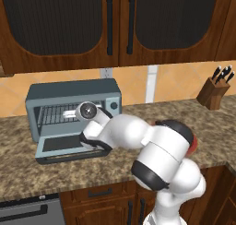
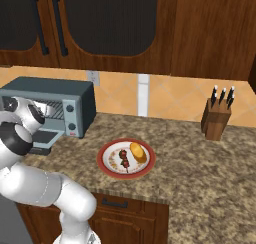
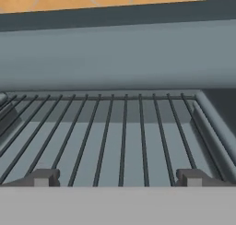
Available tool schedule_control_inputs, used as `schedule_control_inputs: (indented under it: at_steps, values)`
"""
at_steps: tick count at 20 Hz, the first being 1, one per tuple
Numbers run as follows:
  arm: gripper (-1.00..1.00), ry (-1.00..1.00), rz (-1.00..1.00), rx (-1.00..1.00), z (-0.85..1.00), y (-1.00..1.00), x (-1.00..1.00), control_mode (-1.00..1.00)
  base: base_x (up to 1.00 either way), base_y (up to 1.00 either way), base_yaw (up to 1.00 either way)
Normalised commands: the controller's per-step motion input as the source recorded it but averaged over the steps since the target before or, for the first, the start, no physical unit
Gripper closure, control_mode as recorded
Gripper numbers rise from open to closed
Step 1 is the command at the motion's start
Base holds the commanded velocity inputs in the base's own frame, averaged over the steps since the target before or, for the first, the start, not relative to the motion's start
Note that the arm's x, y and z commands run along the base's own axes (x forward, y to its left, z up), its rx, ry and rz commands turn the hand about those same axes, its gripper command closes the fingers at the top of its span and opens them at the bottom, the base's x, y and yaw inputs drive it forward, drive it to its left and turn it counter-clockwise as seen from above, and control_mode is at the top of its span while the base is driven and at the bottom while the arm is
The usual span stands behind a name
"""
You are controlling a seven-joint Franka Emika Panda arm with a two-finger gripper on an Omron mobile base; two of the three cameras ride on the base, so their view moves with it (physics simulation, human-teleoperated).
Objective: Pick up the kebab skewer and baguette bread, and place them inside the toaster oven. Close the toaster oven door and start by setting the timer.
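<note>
The grey-blue toaster oven [image 1: 73, 92] [image 2: 50, 88] stands on the counter with its door [image 1: 60, 143] dropped flat in front. My gripper [image 3: 117, 178] hovers over that door, facing the wire rack [image 3: 115, 136]. It is open, and nothing lies between its fingertips [image 3: 44, 178]. The rack is bare. Off to the right, the kebab skewer [image 2: 123, 160] and the golden baguette bread [image 2: 138, 152] lie side by side on a red-rimmed plate [image 2: 107, 150], well apart from the gripper.
A wooden knife block [image 1: 213, 92] [image 2: 216, 119] stands at the back right against the tiled wall. Dark wood cabinets [image 1: 110, 26] hang above the oven. The oven's two knobs [image 2: 70, 117] sit on its right panel.
</note>
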Motion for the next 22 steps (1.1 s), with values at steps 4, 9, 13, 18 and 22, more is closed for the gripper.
schedule_control_inputs:
  at_steps: [4, 9, 13, 18, 22]
  values:
    - [-1.00, 0.05, 0.00, 0.00, -0.13, 0.00, 0.00, -1.00, 0.00, 0.00, 0.00]
    - [-1.00, 0.03, 0.00, 0.00, -0.05, 0.00, 0.05, -1.00, 0.00, 0.00, 0.00]
    - [-1.00, 0.01, 0.00, 0.00, -0.09, 0.00, 0.20, -1.00, 0.00, 0.00, 0.00]
    - [-1.00, 0.03, 0.00, 0.00, -0.10, 0.00, 0.12, -1.00, 0.00, 0.00, 0.00]
    - [-1.00, 0.04, 0.00, 0.00, -0.23, 0.00, 0.00, -1.00, 0.00, 0.00, 0.00]
